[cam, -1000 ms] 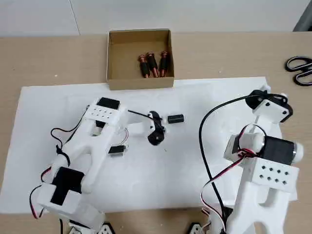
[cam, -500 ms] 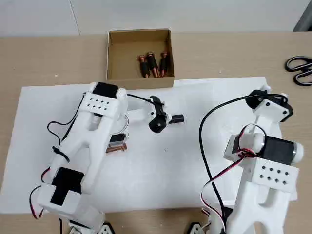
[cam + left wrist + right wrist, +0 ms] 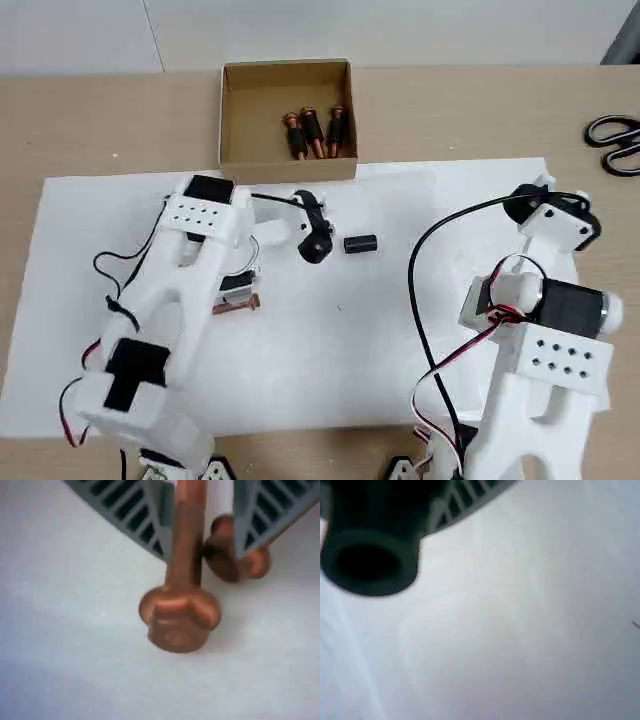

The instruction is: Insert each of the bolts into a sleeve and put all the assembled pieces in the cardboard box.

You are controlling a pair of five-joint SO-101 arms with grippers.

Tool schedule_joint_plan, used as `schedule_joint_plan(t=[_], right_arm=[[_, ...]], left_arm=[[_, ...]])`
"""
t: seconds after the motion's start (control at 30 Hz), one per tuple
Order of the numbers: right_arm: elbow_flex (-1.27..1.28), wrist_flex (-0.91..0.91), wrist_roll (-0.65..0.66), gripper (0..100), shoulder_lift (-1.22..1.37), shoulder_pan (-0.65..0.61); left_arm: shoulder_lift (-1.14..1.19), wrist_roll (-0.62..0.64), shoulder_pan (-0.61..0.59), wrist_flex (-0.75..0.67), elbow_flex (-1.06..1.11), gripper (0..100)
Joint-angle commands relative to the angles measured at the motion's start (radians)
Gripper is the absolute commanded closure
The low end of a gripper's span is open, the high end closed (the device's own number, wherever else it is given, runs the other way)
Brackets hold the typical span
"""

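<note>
A copper bolt (image 3: pixel 181 615) lies on the white paper with its shaft between the grey fingers (image 3: pixel 127 512) of my left gripper (image 3: pixel 202 550). The shaft rests against one finger and a gap shows to the other, so the gripper is open. A second bolt (image 3: pixel 227 557) lies just behind. In the high view the bolts (image 3: pixel 237 303) show beside the left gripper (image 3: pixel 238 288). A loose black sleeve (image 3: pixel 360 243) lies mid-paper. My right gripper (image 3: pixel 530 203) stands at the paper's right side, shut on a black sleeve (image 3: pixel 370 560). The cardboard box (image 3: pixel 290 170) holds three assembled pieces (image 3: pixel 315 132).
A white paper sheet (image 3: pixel 330 360) covers the working area of the wooden table. Scissors (image 3: pixel 612 143) lie at the far right edge. A black cable (image 3: pixel 430 300) runs along the right arm.
The left arm has drawn back toward the left and the box side, and the copper bolts have come into sight beside it. The right arm has kept still.
</note>
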Motion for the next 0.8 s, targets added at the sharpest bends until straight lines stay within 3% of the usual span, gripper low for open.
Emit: schedule_joint_plan(t=[0.0, 0.6, 0.77], right_arm=[[0.0, -0.013, 0.008, 99.5, -0.025, 0.002], [0.0, -0.007, 0.009, 99.5, -0.025, 0.007], [0.0, -0.007, 0.009, 99.5, -0.025, 0.007]], left_arm=[[0.044, 0.009, 0.002, -0.009, -0.005, 91], [0.103, 0.008, 0.034, 0.018, 0.001, 92], [0.222, 0.008, 0.032, -0.014, -0.001, 92]])
